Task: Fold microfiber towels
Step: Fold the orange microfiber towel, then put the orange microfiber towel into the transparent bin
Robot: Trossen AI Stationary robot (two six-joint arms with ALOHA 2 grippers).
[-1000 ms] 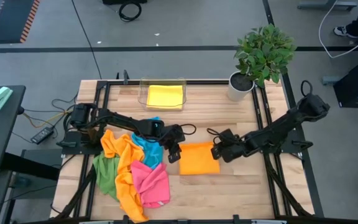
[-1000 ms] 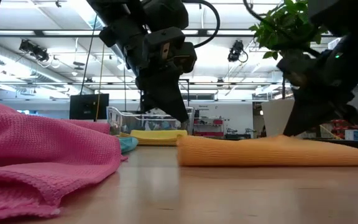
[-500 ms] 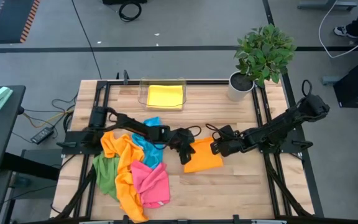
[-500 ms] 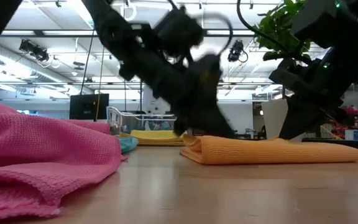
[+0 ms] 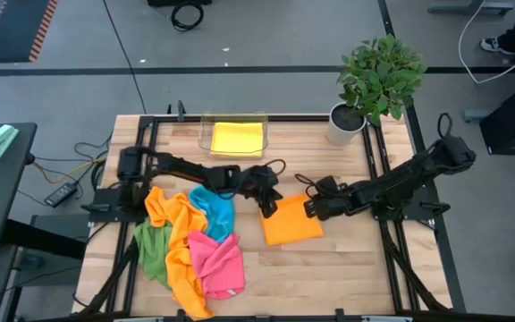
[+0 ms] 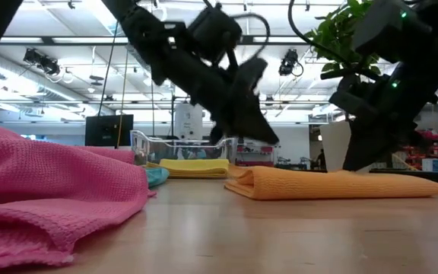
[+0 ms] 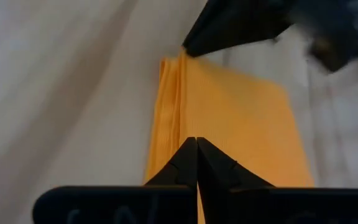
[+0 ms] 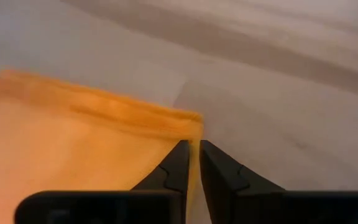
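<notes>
folded orange towel (image 5: 291, 222) slid and turned, left hand (image 5: 265, 209) lifted off

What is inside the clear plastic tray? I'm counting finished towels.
The clear plastic tray holds a folded yellow microfiber towel. Anything beneath it is covered, so the count cannot be told.

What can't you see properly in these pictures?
- Right gripper: low view, its fingertips sit behind the folded orange towel, so a grip can't be judged.
- Left gripper: low view, motion-blurred.
- Pile of towels: high view, overlapping cloths hide lower ones.
- Yellow towel: low view, the clear tray's wall covers it.
</notes>
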